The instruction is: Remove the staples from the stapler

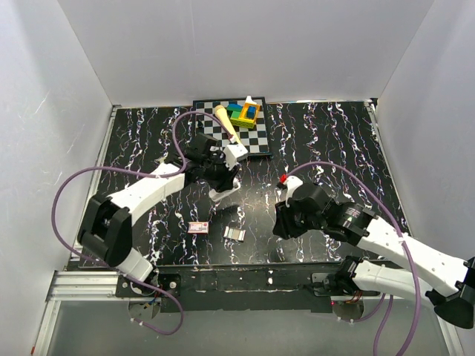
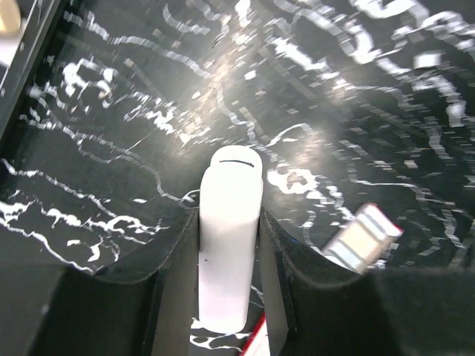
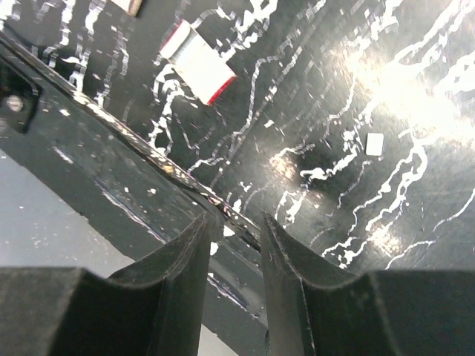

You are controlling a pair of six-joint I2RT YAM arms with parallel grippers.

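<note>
My left gripper (image 2: 230, 222) is shut on the white stapler (image 2: 230, 245), its two black fingers pressed against the stapler's sides. The stapler's rounded end sticks out past the fingertips. From above, the stapler (image 1: 223, 194) shows just below the left gripper (image 1: 217, 180), mid-table. A short silvery strip of staples (image 1: 234, 233) lies on the table nearer the front edge, apart from both grippers. My right gripper (image 3: 234, 222) is open with nothing between its fingers, hanging over the table top. From above, the right gripper (image 1: 286, 221) sits right of the staples.
A small red-and-white box (image 1: 198, 227) lies left of the staples, also seen as the box (image 3: 197, 63). A checkerboard (image 1: 260, 141) with coloured blocks (image 1: 245, 113) and a cone (image 1: 227, 121) stands at the back. A blurred pale, red-edged thing (image 2: 364, 233) lies right of the left fingers.
</note>
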